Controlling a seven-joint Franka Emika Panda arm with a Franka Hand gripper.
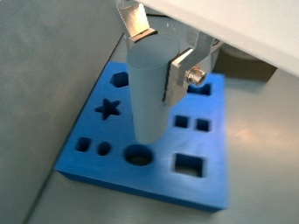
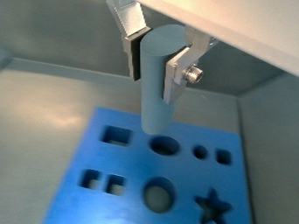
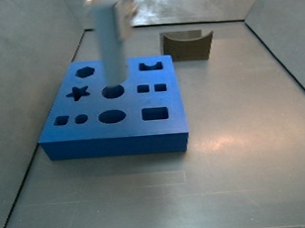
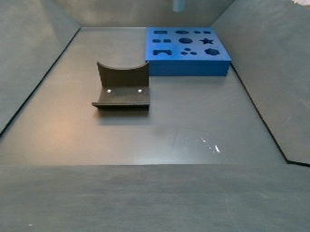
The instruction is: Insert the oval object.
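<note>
above the blue block (image 1: 146, 157) at the centre of both wrist views, the claw (image 1: 163, 54) is clamped on the oval peg (image 1: 149, 92), which hangs upright with its lower end just over a round hole (image 2: 165, 145), not yet entered.

Soft dim light, blurry frames, floor (image 4: 182, 154) glare.

Pincer (image 1: 160, 52) pointing down; silver fingers (image 2: 177, 68) clamped on a held piece
</note>
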